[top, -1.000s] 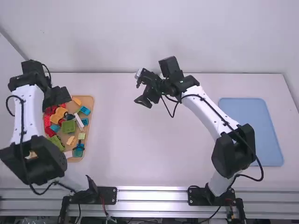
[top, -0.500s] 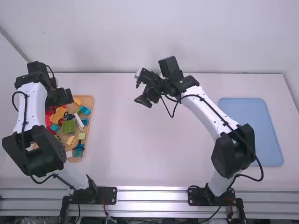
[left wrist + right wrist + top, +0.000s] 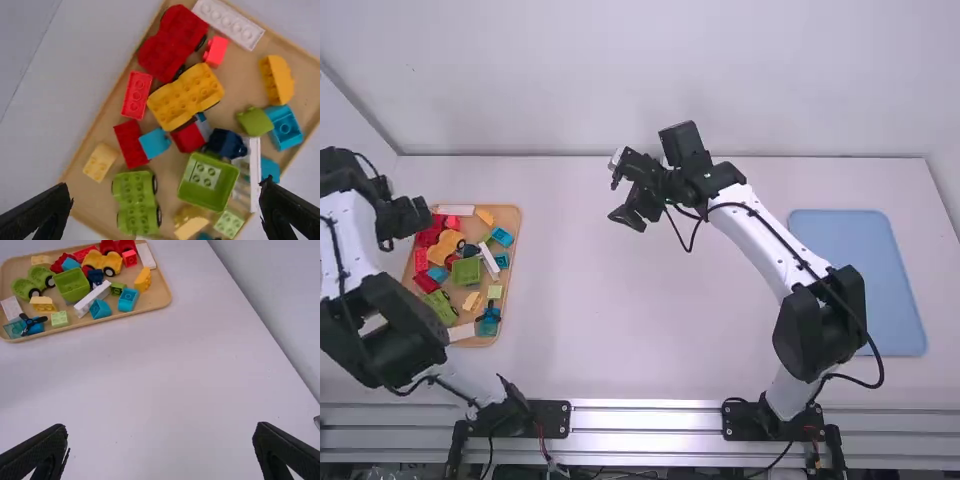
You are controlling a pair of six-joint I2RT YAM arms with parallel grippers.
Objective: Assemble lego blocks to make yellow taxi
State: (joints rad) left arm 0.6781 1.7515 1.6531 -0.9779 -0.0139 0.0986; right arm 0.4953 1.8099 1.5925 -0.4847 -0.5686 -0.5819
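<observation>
Evidently the job is at part selection. The left gripper [image 3: 166, 192], spread wide and empty, is near the far left corner of the shallow tan tray [image 3: 237, 75]. Inside lie the yellow studded plastic car base with black wheels [image 3: 185, 95], studs bare, and a rounded yellow block [image 3: 281, 80]. Next move, as judged: align squarely and grip the base's sides, avoiding crowded neighbours. The right gripper [image 3: 161, 427], also empty, fingers well parted, waits over the white table [image 3: 165, 370].
</observation>
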